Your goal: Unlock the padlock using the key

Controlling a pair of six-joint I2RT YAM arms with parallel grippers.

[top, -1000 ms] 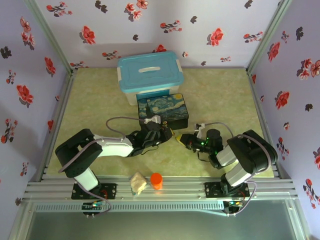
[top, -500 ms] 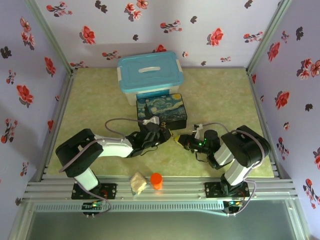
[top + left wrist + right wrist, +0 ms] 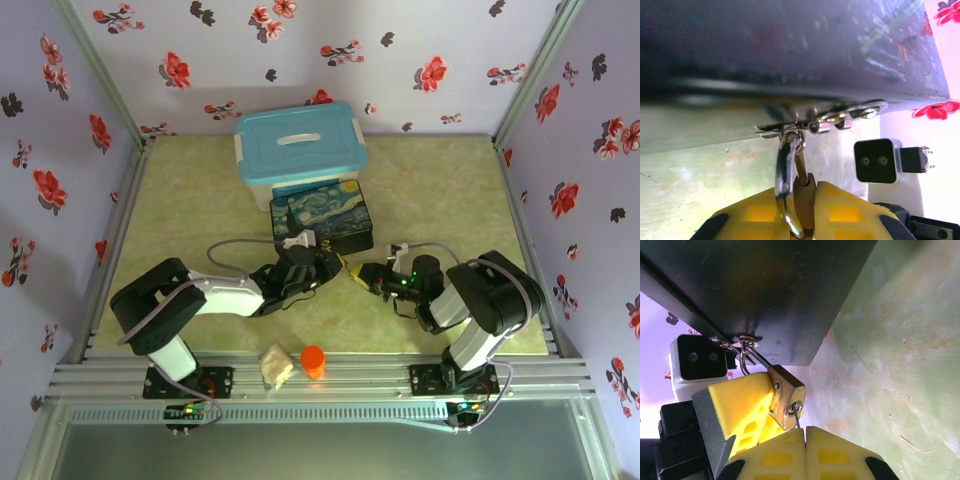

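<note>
The brass padlock (image 3: 786, 397) hangs by its silver shackle (image 3: 786, 175) from the clasp (image 3: 840, 117) of the dark painted box (image 3: 322, 216). My left gripper (image 3: 801, 220) is shut on the padlock body (image 3: 804, 200), yellow pads on both sides of it. My right gripper (image 3: 805, 432) is shut on the thin dark key (image 3: 797, 417), whose tip sits in the keyhole at the padlock's underside. In the top view both grippers are in front of the box, a small gap between them.
A blue-lidded plastic bin (image 3: 299, 145) stands behind the painted box. An orange cylinder (image 3: 313, 361) and a beige lump (image 3: 276, 367) lie at the near edge between the arm bases. Flowered walls enclose the green mat (image 3: 450, 190).
The right gripper has edged left toward the padlock and the box has shifted slightly left and back. The left arm has stayed nearly in place.
</note>
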